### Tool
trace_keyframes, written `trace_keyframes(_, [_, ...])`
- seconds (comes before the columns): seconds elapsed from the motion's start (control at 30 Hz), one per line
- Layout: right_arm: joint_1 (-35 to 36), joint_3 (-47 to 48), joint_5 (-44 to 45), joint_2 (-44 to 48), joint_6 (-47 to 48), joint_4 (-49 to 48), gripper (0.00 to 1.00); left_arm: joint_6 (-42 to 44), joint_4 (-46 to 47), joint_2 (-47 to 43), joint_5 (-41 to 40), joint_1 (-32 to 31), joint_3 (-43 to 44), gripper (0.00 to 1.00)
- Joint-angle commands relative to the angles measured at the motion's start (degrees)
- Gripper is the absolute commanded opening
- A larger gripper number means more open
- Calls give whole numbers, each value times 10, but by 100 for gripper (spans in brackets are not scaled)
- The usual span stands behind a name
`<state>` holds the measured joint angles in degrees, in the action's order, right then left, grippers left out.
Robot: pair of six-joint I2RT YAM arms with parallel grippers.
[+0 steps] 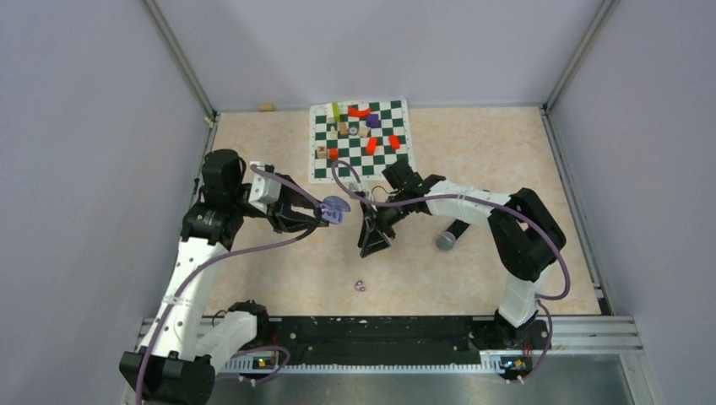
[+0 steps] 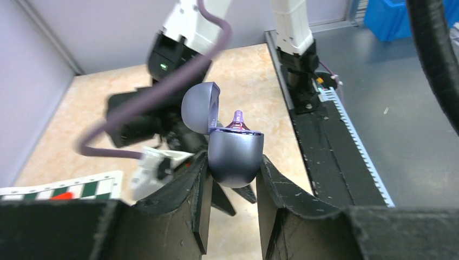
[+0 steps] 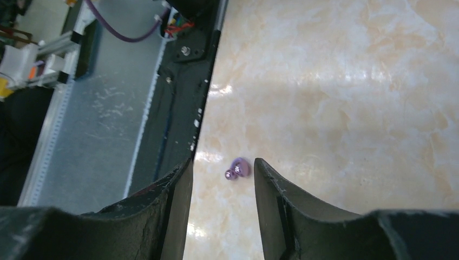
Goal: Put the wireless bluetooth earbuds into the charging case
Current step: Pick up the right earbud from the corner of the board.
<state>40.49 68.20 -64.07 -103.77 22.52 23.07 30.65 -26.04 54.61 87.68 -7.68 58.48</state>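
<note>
Earbud sits in the open charging case your left end effector pinches; right end effector spread beside it, second earbud on worktop nearby.

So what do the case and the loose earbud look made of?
The case: probably moulded plastic, grey-purple, satin; soft highlights on its rounded shell. The earbud: likely glossy purple plastic with a shiny, maybe metal tip; too small to be sure.

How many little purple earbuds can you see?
2. A loose earbud lies on the table; the other earbud pokes out of the open charging case held by the left end effector.
</note>
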Motion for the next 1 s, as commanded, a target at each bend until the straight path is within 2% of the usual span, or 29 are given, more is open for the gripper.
trace_keyframes(0.0, [6,-29,40,-1,43,-65,45,14,-54,-7,85,26,73,0])
trace_keyframes(0.07, [13,-28,44,-7,38,-71,44,65,-116,-13,86,32,97,0])
trace_keyframes(0.2, [48,-16,91,-16,78,-37,44,87,-143,-22,85,41,115,0])
trace_keyframes(0.43, [79,-17,162,-52,76,-36,42,86,-158,-28,86,52,134,0])
trace_keyframes(0.97, [121,-11,193,-61,115,13,39,98,-162,-27,85,53,124,0])
